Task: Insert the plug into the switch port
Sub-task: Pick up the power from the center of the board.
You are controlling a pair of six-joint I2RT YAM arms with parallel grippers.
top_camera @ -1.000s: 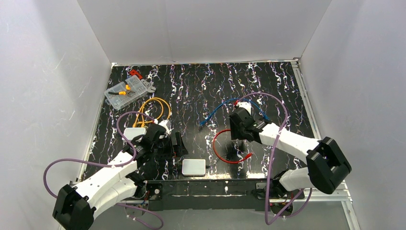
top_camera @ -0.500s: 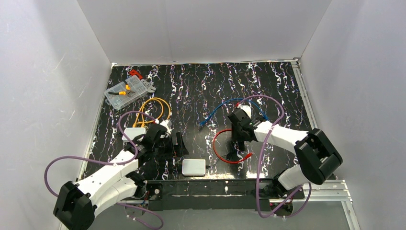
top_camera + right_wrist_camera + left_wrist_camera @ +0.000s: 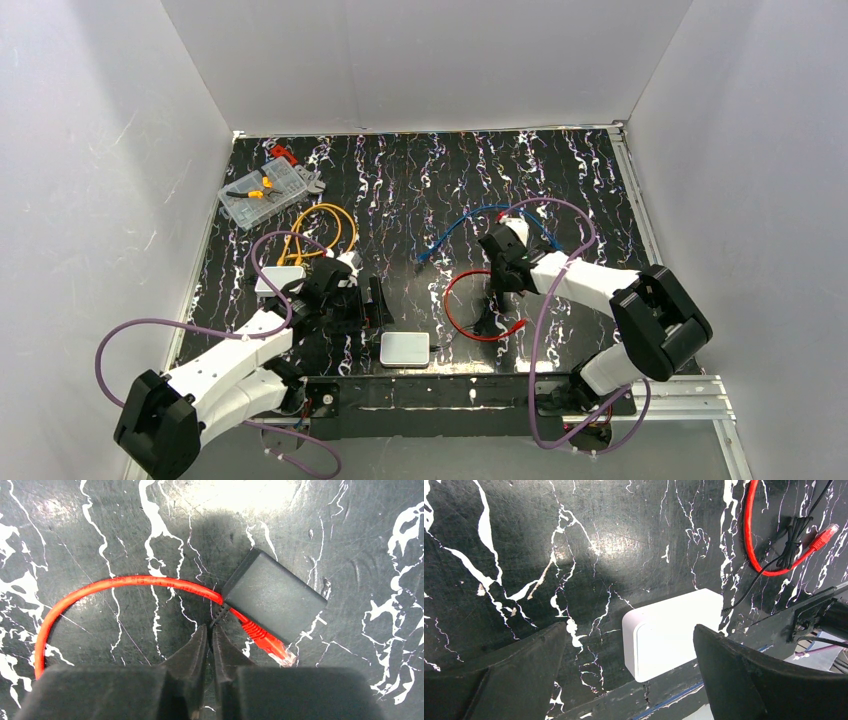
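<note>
Overhead, the red plug (image 3: 519, 324) is being seen right of the switch (image 3: 405, 348); left wrist, the left gripper (image 3: 628, 627) is being held wide open near it; right wrist, the right gripper (image 3: 209, 629) is being held nearly shut beside the plug, grasp unconfirmed, so pickup is judged current, a verified grasp being needed next.

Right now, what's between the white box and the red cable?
A thin black cord runs from the white box toward the red cable. The left wrist view shows it.

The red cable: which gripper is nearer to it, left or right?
Right. The right gripper is right at the red cable, beside the black block. The left gripper is off to its left, open, near a white box.
</note>
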